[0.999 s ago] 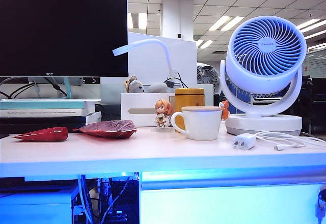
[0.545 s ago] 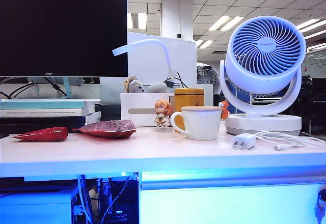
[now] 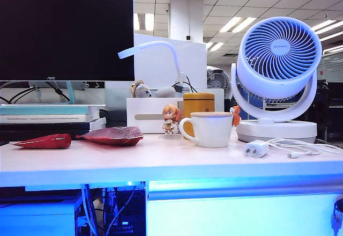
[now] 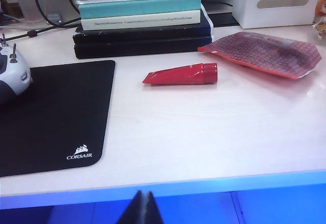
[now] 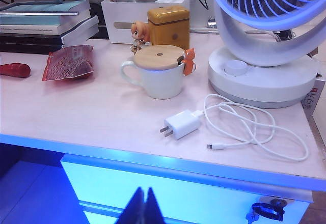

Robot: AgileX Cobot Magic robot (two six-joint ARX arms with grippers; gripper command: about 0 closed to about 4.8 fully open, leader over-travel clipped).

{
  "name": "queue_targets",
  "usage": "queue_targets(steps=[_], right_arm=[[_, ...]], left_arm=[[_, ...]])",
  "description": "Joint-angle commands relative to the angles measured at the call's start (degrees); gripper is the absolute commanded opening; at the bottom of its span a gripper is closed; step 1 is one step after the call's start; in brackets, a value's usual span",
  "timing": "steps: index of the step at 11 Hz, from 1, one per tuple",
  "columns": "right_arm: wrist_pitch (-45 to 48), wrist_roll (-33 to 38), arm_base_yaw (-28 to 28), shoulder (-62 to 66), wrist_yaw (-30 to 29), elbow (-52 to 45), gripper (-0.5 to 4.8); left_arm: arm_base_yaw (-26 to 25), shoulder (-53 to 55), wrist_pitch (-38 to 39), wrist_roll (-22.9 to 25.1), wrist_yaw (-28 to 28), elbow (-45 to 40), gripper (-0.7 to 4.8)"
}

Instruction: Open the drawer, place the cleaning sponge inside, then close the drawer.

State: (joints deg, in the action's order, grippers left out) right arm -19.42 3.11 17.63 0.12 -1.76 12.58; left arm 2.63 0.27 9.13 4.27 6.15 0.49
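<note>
The drawer (image 3: 241, 214) sits shut under the desk top on the right, its flat front tinted bluish. In the right wrist view my right gripper (image 5: 144, 191) hangs just before that drawer front (image 5: 204, 188), shut and holding nothing. My left gripper (image 4: 144, 196) is shut too, empty, low in front of the desk edge further left, before the black mouse mat (image 4: 51, 117). Neither gripper shows in the exterior view. The cleaning sponge is out of view in every frame.
On the desk stand a white mug (image 3: 210, 128) with a wooden lid, a white fan (image 3: 276, 75), a charger (image 5: 179, 124) with its cable, a red tube (image 4: 183, 75), a red pouch (image 4: 265, 53), stacked books (image 4: 140, 20) and a remote controller (image 4: 11, 76). A key (image 5: 267, 210) hangs at the drawer's right.
</note>
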Motion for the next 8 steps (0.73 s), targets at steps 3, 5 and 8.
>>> queue_targets(steps=[3, 5, 8], right_arm=[[0.0, -0.7, -0.4, 0.0, 5.1, -1.3, -0.01], [5.9, -0.6, -5.2, 0.0, 11.1, -5.6, -0.01], [12.3, -0.6, -15.2, 0.0, 2.9, -12.6, -0.01]], left_arm=[[0.0, -0.1, 1.0, 0.1, -0.2, -0.2, -0.01], [0.0, -0.1, 1.0, 0.1, -0.2, -0.2, -0.01], [0.0, -0.1, 1.0, 0.1, -0.2, -0.2, -0.01]])
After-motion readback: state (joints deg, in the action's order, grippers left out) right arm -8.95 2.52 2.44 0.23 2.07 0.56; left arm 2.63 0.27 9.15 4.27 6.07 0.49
